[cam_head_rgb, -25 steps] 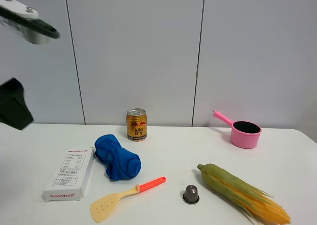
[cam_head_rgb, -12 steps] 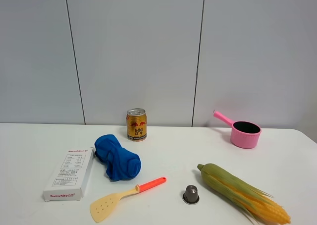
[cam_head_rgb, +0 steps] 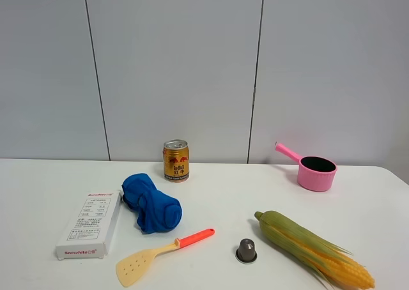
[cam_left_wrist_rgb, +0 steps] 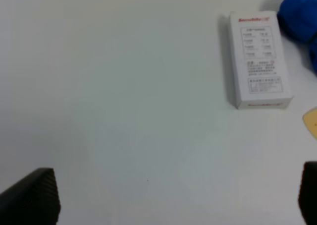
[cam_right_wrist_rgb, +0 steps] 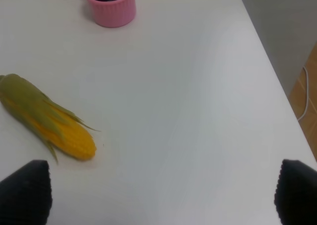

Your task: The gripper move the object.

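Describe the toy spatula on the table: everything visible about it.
The spatula lies flat on the white table, near its front edge. Its pale yellow, perforated blade points front-left; its slim orange-red handle angles back-right. It looks plastic. Nothing grips it, and it sits just in front of the blue cloth, apparently not touching it.

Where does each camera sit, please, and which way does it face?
Exterior high: raised, facing the wall across the table; no robot parts show.
Left wrist: looks down at the box; both finger tips show.
Right wrist: looks down at the corn and pan; finger tips show.
Shared: the exterior view also shows the box, corn and pan.
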You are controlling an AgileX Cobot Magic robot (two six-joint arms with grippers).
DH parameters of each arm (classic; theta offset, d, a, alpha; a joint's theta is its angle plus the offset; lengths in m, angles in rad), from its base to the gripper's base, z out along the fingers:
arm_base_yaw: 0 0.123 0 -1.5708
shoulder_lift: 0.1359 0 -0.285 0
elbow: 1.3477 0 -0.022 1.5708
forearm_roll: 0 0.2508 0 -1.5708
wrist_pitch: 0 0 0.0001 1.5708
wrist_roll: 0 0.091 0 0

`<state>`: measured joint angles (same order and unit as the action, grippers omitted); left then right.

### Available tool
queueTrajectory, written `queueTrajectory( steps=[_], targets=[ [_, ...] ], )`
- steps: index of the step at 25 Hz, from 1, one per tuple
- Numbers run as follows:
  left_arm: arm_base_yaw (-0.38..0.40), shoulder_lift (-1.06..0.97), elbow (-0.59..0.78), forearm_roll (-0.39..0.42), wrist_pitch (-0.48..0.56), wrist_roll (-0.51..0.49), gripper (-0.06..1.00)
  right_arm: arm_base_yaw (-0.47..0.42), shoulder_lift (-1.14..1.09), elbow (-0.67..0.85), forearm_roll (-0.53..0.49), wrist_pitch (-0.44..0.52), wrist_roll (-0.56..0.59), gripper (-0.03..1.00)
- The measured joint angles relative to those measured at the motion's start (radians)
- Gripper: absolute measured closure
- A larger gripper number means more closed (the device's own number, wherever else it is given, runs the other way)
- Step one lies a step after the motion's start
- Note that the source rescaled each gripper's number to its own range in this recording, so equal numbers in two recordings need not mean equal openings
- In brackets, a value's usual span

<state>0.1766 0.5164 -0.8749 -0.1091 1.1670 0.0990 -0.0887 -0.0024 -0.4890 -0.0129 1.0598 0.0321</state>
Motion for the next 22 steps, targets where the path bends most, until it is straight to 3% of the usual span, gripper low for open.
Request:
queueTrajectory(
  steps=[11,19,22],
  targets=[
    [0.0,-0.384,0.339,-0.012,-0.097,0.098,-0.02,0.0,0.0,0.0,0.0,0.0,0.0,-0.03],
    [0.0,-0.469,0.36,-0.013,-0.096,0.1,-0.02,0.0,0.0,0.0,0.0,0.0,0.0,-0.03],
    [0.0,-0.47,0.36,-0.016,-0.097,0.043,-0.02,0.0,0.0,0.0,0.0,0.0,0.0,-0.03]
  ],
)
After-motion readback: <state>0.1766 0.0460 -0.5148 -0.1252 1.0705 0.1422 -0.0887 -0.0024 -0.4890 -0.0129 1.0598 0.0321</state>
